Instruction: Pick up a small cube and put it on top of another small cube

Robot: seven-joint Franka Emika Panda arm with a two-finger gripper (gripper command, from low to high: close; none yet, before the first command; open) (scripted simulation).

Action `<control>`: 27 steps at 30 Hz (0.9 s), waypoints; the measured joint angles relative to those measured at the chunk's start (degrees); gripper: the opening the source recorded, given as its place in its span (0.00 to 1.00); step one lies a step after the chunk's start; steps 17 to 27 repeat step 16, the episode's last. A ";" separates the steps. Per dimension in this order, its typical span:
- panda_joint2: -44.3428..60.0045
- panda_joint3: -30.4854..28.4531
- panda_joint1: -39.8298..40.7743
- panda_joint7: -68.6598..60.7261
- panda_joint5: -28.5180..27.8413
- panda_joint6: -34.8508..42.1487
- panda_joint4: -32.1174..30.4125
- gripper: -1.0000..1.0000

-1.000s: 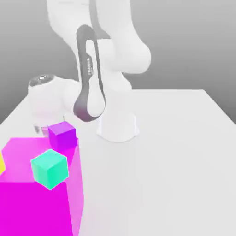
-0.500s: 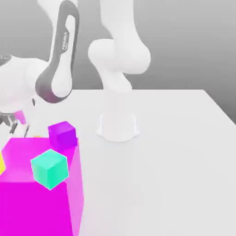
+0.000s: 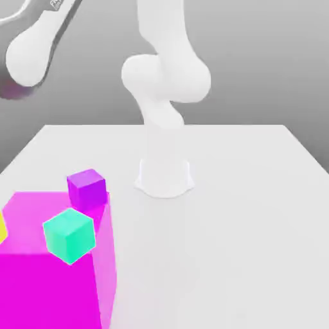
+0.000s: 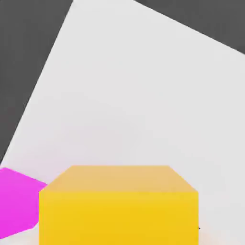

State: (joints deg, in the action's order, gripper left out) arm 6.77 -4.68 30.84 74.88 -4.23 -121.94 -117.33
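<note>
- The yellow cube (image 4: 118, 206) sits very close under the hand camera, and the fingers are closed narrow; my judgement is that they hold this cube, though the fingers themselves are not visible.
- Below it in the hand view lie the white table (image 4: 143, 95) and a corner of the big magenta block (image 4: 16, 206), so the cube looks lifted well above them.
- In the exterior view, a yellow sliver (image 3: 2, 229) shows at the left edge; I cannot tell what it is.
- A second ago the arm (image 3: 38, 45) was low beside the magenta block; now it has swung up toward the exterior view's upper left.
- The purple cube (image 3: 87, 187) and the teal cube (image 3: 69, 235) have not moved.
- This suggests the pick is done; the carry to a target cube and the placing remain.
</note>
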 joint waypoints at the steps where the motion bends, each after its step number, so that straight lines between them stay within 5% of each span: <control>1: 0.20 0.26 -0.45 -0.45 -0.11 1.37 2.07 0.00; 5: 0.07 2.36 -4.01 -2.07 0.74 6.94 9.96 0.00; 10: -0.75 3.50 -5.99 -0.11 4.56 4.64 6.17 0.00; 11: -0.13 3.48 -6.01 -0.07 4.66 2.60 4.72 1.00; 27: -0.13 3.48 -6.01 -0.07 4.66 2.60 4.72 1.00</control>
